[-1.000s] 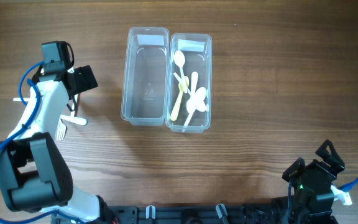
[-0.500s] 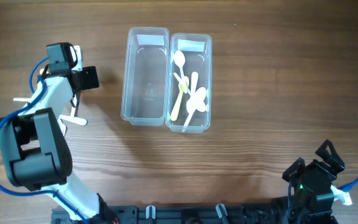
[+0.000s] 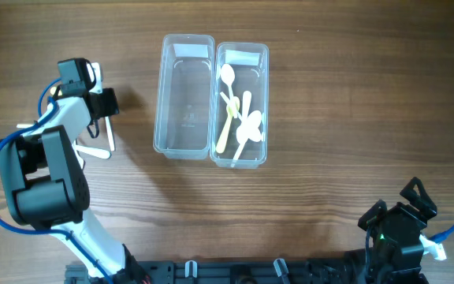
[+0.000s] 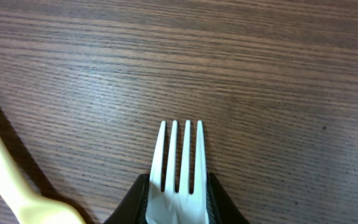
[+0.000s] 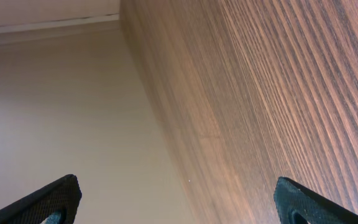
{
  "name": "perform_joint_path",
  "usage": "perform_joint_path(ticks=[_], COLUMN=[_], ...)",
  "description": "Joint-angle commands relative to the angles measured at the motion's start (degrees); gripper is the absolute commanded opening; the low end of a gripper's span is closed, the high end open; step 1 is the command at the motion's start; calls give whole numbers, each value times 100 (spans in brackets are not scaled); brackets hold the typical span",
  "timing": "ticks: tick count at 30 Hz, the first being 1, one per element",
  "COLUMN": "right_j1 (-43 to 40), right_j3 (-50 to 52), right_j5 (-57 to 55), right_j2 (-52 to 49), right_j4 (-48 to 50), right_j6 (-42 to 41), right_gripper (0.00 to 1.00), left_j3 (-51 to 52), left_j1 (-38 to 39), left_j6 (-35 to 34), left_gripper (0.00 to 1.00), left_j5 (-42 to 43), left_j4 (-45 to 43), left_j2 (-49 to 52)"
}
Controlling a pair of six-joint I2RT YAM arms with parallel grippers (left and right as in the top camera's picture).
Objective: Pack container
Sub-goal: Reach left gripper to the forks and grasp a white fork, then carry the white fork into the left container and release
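My left gripper (image 4: 179, 190) is shut on a white plastic fork (image 4: 180, 149), whose tines stick out past the black fingers just above the wood. Seen from overhead, the left gripper (image 3: 105, 104) is left of the containers, with the fork (image 3: 109, 136) trailing toward the front. The left clear container (image 3: 165, 95) holds nothing. The right clear container (image 3: 263, 95) holds several pale spoons (image 3: 239, 114). My right gripper (image 3: 400, 225) stands open at the table's front right edge, with nothing between its fingers (image 5: 55, 199).
A cream utensil (image 4: 5, 180) lies on the wood just left of the held fork. Other white cutlery pieces (image 3: 93, 151) lie near the left arm. The table edge and a beige floor fill the right wrist view.
My left gripper has closed on the white fork and swung a little to the right. The fork's handle now points toward the front. The right arm has not moved.
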State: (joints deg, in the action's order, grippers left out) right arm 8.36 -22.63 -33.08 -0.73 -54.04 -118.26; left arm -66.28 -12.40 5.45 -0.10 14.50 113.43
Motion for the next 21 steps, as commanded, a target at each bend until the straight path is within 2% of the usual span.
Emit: perform_joint_path(ticks=[1, 3, 5, 8, 11, 13, 17, 21], right_j1=[-2, -2, -2, -2, -2, -2, -2, -2], right_j3=[-22, -22, -22, -22, -22, -22, -22, -22], right_j5=[-96, -96, -96, -96, -96, -96, -98, -96], right_j2=[48, 48, 48, 48, 48, 48, 48, 48], right_j4=[-2, -2, -2, -2, -2, -2, -2, -2], right_j6=[-44, -44, -44, -42, -44, -44, -44, -44], right_gripper=[100, 100, 100, 100, 100, 100, 100, 100], left_j3=[-48, -50, -50, -50, -48, -48, -48, -48], left_j1=[-24, -7, 118, 378, 914, 1482, 2277, 2476], left_j6=[9, -107, -337, -671, -787, -791, -793, -1237], left_gripper=[7, 6, 4, 4, 4, 4, 4, 4], left_j5=[28, 31, 28, 109, 778, 1080, 999, 713], left_j4=[26, 20, -70, -50, 170, 402, 634, 614], left_j2=[-264, -691, -1707, -2581, -3211, -3342, -3193, -2828])
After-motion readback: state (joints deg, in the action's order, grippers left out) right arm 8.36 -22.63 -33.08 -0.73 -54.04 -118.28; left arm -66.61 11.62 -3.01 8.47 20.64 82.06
